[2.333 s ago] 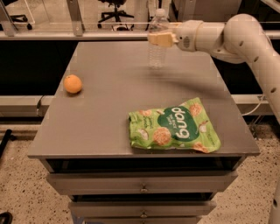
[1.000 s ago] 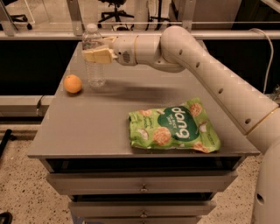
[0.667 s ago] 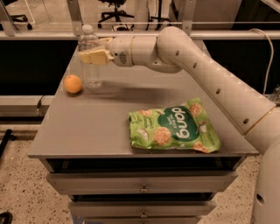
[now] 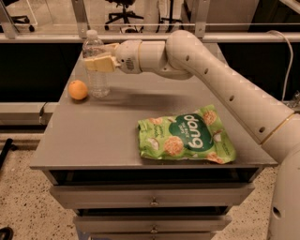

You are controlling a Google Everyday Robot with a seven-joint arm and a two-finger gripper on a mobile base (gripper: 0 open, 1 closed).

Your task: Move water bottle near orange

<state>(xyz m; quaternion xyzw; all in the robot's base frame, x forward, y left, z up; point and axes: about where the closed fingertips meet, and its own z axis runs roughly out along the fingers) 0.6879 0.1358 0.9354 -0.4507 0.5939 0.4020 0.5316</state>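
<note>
Near the left edge of the grey tabletop, the water bottle stands upright with its white cap uppermost and its base apparently resting on the surface. The end effector reaches in from the right of the view and is opening around the bottle's upper body. One cream-coloured finger crosses the front of the bottle and the other passes behind it. The orange lies on the tabletop just beside the bottle, toward the left edge of the view; whether the two touch cannot be told. The white arm runs from the end effector across the back of the tabletop and down the right side of the view. A green "dang" snack bag lies flat near the front right of the tabletop, well apart from bottle and orange. Closed drawers sit beneath the tabletop. An office chair is visible in the background.
</note>
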